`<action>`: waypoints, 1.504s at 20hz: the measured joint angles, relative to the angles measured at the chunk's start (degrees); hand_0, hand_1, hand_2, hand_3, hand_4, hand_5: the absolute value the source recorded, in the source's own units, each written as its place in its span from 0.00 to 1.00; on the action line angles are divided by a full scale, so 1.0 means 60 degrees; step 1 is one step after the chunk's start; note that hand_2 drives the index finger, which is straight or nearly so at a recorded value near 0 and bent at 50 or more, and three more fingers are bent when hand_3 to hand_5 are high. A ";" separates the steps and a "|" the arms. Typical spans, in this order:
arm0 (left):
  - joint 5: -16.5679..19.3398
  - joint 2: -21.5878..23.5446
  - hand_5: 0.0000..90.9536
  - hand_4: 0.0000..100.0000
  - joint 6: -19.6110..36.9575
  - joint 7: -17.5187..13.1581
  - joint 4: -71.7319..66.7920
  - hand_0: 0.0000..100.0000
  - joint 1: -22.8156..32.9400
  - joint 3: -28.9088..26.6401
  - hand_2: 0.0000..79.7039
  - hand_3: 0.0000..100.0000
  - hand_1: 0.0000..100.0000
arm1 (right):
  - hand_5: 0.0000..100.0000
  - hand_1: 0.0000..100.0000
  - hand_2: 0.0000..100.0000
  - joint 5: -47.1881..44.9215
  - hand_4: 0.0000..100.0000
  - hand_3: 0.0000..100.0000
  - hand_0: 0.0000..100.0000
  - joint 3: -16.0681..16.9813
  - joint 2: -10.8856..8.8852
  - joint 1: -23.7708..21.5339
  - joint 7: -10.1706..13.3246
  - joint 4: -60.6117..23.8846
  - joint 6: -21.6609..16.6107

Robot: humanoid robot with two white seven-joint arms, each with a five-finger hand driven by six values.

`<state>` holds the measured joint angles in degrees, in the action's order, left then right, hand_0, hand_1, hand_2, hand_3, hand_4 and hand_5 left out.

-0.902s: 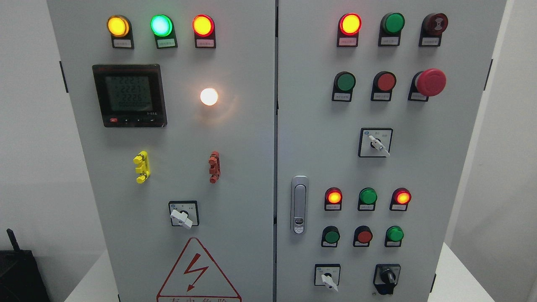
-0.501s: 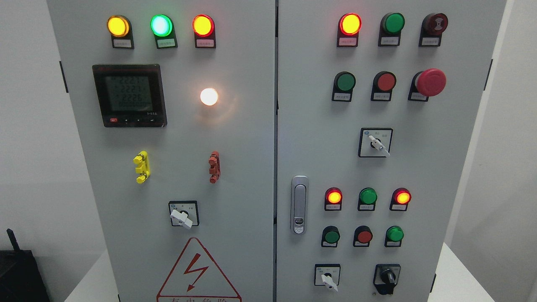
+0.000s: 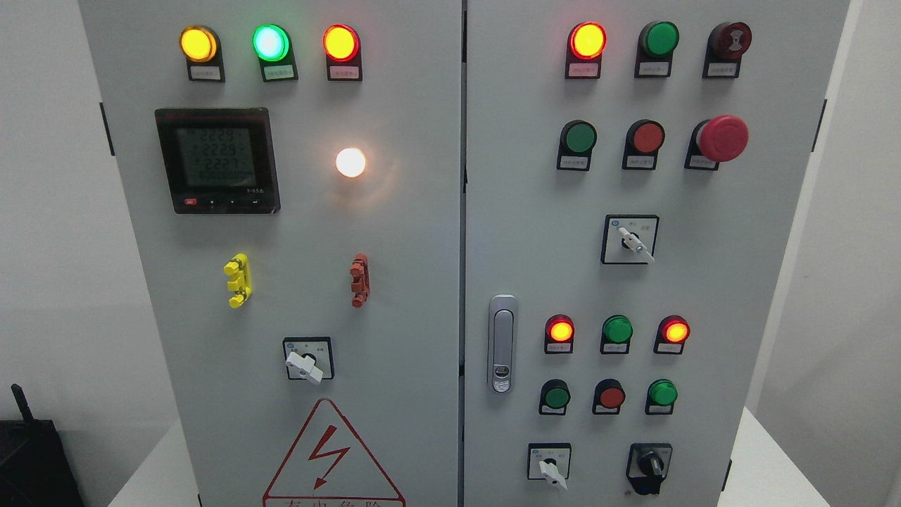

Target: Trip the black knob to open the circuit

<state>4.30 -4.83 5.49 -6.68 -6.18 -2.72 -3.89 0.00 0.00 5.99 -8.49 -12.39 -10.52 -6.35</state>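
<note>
The black knob point(image 3: 650, 466) is a rotary selector on the grey cabinet's right door point(image 3: 704, 296), at the bottom right. Its handle stands close to upright. To its left is a white-handled selector point(image 3: 552, 470) pointing down-right. Neither of my hands nor any arm shows in the head view.
The right door also carries a silver latch handle point(image 3: 502, 343), lit red lamps point(image 3: 560, 330), green and red push buttons and a red mushroom stop button point(image 3: 722, 138). The left door point(image 3: 408, 282) has a digital meter point(image 3: 217, 160), a white selector point(image 3: 305, 364) and a warning triangle. A black box point(image 3: 32, 461) stands lower left.
Only the digits on the meter display have changed. The knob and everything else on the cabinet stay as they were.
</note>
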 measured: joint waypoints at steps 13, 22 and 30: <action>0.0000 0.0000 0.00 0.00 0.0000 0.0000 0.0000 0.12 0.0000 0.0002 0.00 0.00 0.39 | 0.00 0.17 0.00 0.0000 0.13 0.22 0.00 0.0000 -0.0126 -0.0515 0.0114 -0.2009 -0.1166; 0.0000 0.0000 0.00 0.00 0.0000 0.0000 0.0000 0.12 0.0000 0.0002 0.00 0.00 0.39 | 0.03 0.14 0.00 0.0000 0.25 0.28 0.00 -0.0103 -0.0172 -0.0906 0.0127 -0.3644 -0.2554; 0.0000 0.0000 0.00 0.00 -0.0003 0.0000 0.0000 0.12 0.0000 0.0002 0.00 0.00 0.39 | 0.07 0.12 0.00 0.0000 0.27 0.30 0.00 -0.0301 -0.0271 -0.1327 0.0550 -0.5605 -0.2961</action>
<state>4.31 -4.83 5.47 -6.68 -6.18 -2.72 -3.88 0.00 -1.80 4.37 -16.45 -9.09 -44.15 -24.11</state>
